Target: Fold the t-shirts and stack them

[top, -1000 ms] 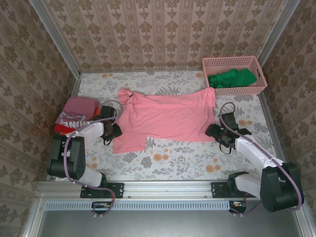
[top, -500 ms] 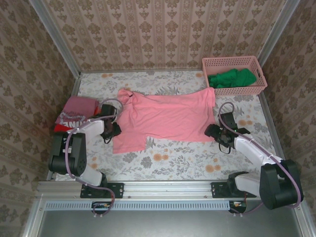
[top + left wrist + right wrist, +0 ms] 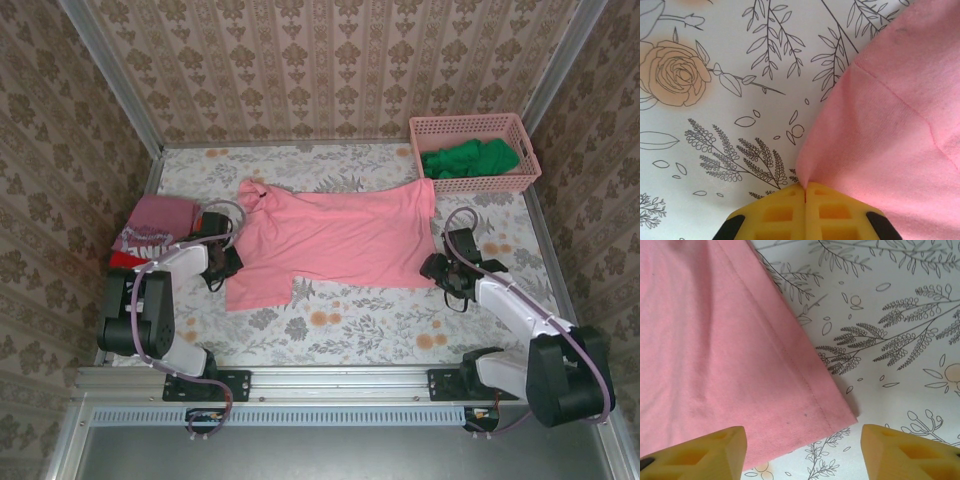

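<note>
The salmon-pink t-shirt (image 3: 335,240) lies flat mid-frame, long axis left-right, collar upper left. At its left edge the left gripper (image 3: 805,187) pinches fabric; the right gripper (image 3: 802,440) gapes wide over the lower-right hem corner. Bare tablecloth (image 3: 350,325) lies below.

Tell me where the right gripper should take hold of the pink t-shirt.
Take the near hem corner of the salmon-pink t-shirt. It lies flat on the table, pointing out between the right gripper's open jaws, so come from the shirt's outer edge, low, sliding one jaw under the stitched hem.
</note>
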